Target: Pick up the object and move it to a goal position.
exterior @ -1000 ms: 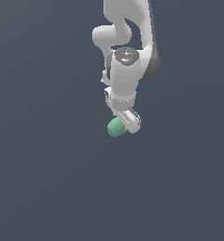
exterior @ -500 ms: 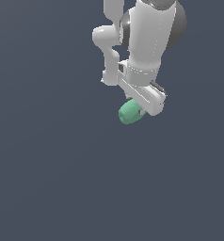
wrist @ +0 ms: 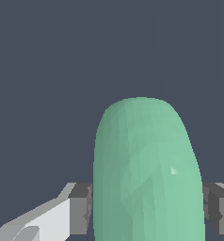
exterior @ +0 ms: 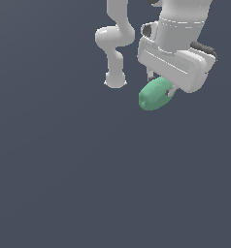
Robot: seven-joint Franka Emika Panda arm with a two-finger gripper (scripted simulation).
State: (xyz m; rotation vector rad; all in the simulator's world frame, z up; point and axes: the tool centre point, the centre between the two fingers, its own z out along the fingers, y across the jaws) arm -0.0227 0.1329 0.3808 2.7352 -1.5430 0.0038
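Observation:
The object (exterior: 155, 94) is a smooth mint-green rounded blob hanging under the white hand, high in the exterior view toward its right. My gripper (exterior: 161, 92) is shut on the object, and the hand's body hides most of the fingers there. In the wrist view the object (wrist: 144, 174) fills the middle, tall and rounded, with a grey pad (wrist: 81, 207) pressed on one side and another pad on the opposite side. My gripper (wrist: 147, 207) holds it well above the dark floor.
The arm's white links and base (exterior: 115, 80) stand at the back, to the exterior view's left of the hand. A plain dark grey floor (exterior: 64, 184) lies all around.
The hand with the object in it has moved toward the exterior view's right and closer to the camera, looking larger now. The grip has stayed shut.

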